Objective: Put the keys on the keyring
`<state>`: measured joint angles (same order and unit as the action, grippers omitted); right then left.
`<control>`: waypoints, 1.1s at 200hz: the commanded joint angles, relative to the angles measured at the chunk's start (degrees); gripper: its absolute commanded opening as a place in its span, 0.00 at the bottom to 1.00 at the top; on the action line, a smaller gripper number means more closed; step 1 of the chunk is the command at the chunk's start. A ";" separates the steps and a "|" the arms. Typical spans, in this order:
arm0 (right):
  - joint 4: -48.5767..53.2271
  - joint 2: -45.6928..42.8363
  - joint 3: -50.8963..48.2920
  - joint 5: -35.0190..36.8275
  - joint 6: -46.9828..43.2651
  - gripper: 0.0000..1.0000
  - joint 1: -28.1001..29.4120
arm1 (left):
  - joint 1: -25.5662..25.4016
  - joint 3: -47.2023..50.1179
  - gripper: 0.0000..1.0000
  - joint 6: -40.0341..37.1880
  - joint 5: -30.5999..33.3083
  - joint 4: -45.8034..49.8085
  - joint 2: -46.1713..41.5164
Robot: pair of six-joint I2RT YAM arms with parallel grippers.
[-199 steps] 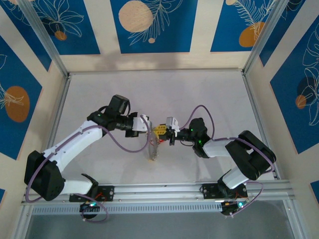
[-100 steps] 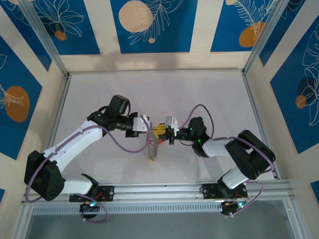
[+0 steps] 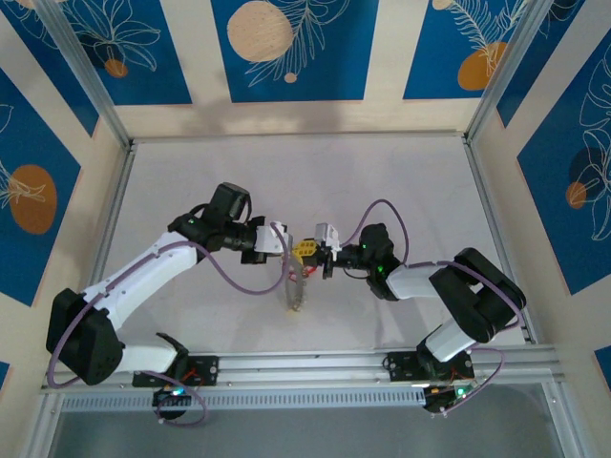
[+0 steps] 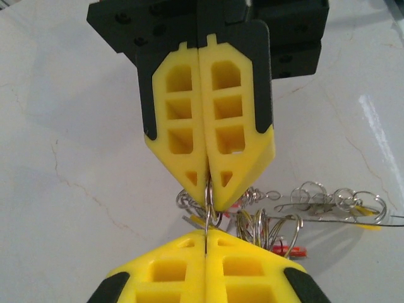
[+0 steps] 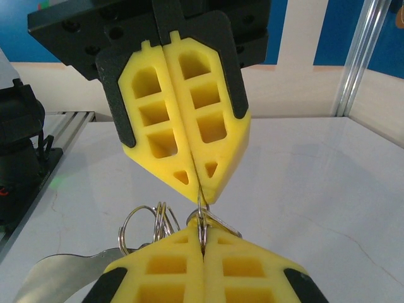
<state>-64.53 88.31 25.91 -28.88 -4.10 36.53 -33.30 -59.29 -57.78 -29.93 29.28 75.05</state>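
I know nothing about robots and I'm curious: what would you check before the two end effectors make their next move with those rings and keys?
1. Left end effector shut on the metal ring: ok.
2. Right end effector shut on the same ring: ok.
3. Room between the two tips: not ok, almost touching.
4. Ring's split pried open: cannot tell.
5. Keys hanging free, untangled: cannot tell.

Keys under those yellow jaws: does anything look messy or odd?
Yes: the keys form a crowded clump of small rings with red and yellow bits, just beside where the left gripper and right gripper meet tip to tip.
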 commanded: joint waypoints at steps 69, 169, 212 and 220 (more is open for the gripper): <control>-4.89 -0.09 -1.50 2.21 1.96 0.00 -0.41 | -0.33 3.93 0.00 -2.93 4.06 3.57 -4.10; -8.60 0.68 -1.20 3.01 3.43 0.00 0.38 | 0.87 8.26 0.21 7.58 -1.09 -8.49 -6.29; -9.67 0.20 -0.97 -2.15 3.60 0.00 -1.50 | 6.35 9.59 0.35 14.55 -8.20 -11.55 -4.81; -9.53 0.03 -0.72 -3.68 3.81 0.00 -2.04 | 7.58 10.09 0.35 16.17 -10.26 -12.57 -4.49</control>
<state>-70.15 89.17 24.58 -28.08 -0.40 35.81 -28.64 -50.74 -47.62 -32.45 19.86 69.36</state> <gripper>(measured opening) 0.061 0.342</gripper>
